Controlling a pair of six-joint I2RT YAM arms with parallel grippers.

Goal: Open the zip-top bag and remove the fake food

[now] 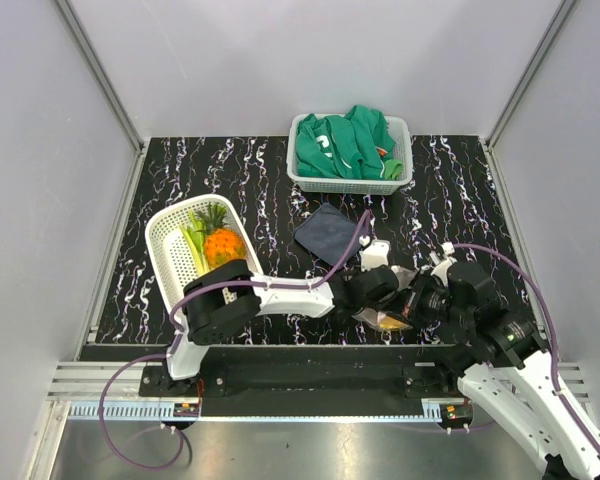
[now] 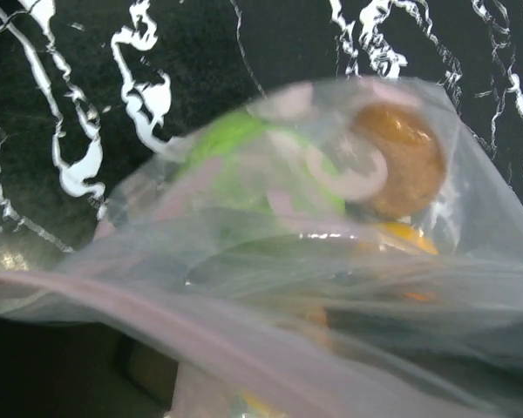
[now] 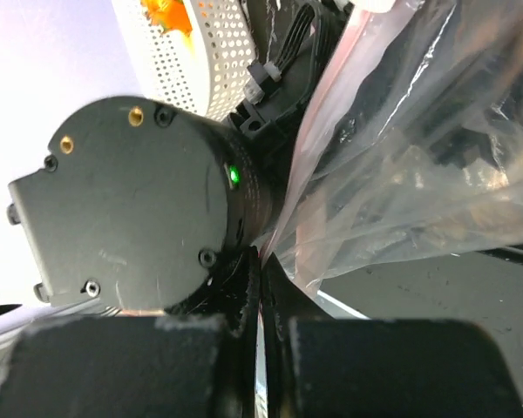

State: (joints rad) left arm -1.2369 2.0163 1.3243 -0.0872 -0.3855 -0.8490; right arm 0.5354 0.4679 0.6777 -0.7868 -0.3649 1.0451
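Black fingers of the right gripper [image 3: 260,287] stand pressed together on a lip of the zip-top bag [image 3: 401,174], the film running down into the seam between them. From my remote seat I see the pouch between the two arms, near the front middle of the table [image 1: 260,180]. Inside it lie a green piece [image 2: 235,148], a brown-orange round piece [image 2: 401,161] and a yellow piece [image 2: 405,237]. A pineapple [image 1: 223,246] and a leek [image 1: 194,245] lie in the white basket [image 1: 155,255] on the left. The left gripper [image 1: 378,300] is right at the bag, its fingers about half open, though whether they are moving I cannot tell. The pinkish zip strip [image 2: 113,305] crosses close under its camera. By my judgement the job now is widening the mouth. I would hold the right pinch firm, take the opposite lip just behind the strip with the left, and draw apart slowly, since slick film may slip or the toys spill.
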